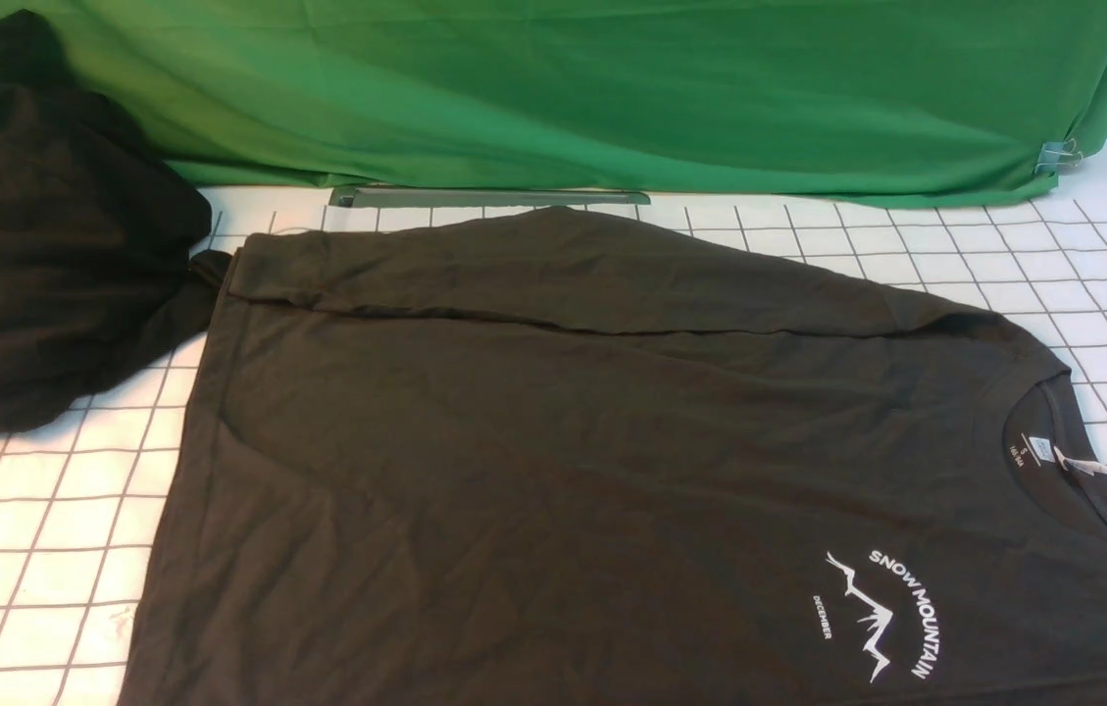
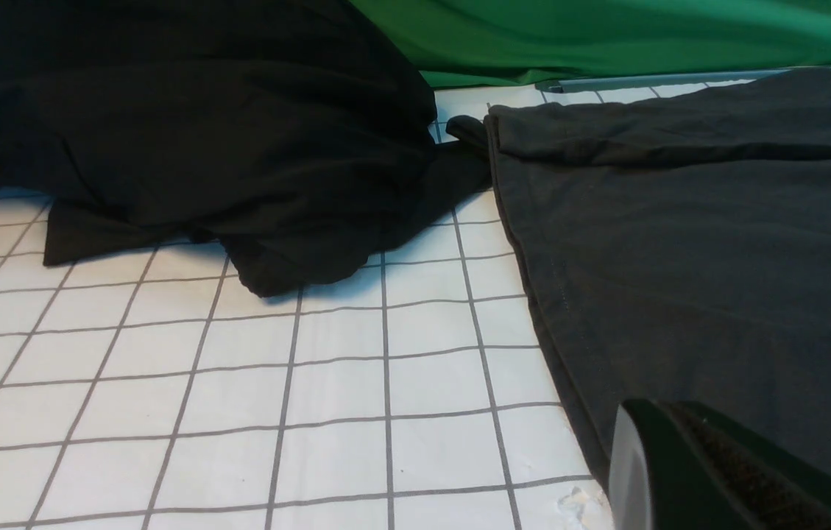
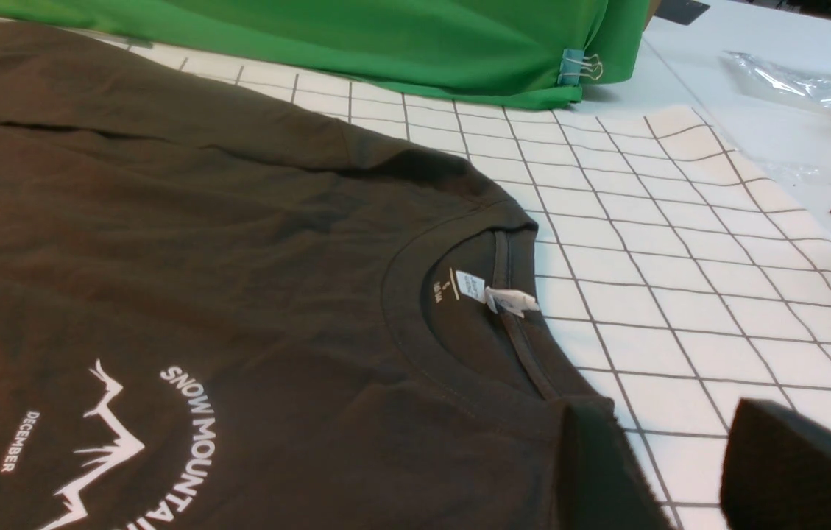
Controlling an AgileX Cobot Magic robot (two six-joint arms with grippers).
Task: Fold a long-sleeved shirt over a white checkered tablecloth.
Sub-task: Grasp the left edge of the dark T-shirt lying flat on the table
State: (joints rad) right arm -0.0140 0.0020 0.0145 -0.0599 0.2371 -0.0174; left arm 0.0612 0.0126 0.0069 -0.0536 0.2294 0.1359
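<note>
The long-sleeved shirt [image 1: 553,441] lies flat on the white checkered tablecloth [image 1: 33,510], collar to the right, far sleeve folded across its body. The left gripper [image 2: 669,456] is closed by the hem; the right gripper [image 3: 665,423] gapes empty beside the shoulder

We set the front camera between the arms, looking forward and down over the long-sleeved shirt [image 1: 553,441] toward the green cloth [image 1: 612,88]. Each wrist camera rides behind its gripper, well above the white checkered tablecloth [image 2: 312,383]. Ahead of the left gripper [image 2: 673,449] lies the shirt's hem [image 2: 525,294]; ahead of the right gripper [image 3: 673,442], its collar [image 3: 408,309]. All views share shirt and green cloth.
</note>
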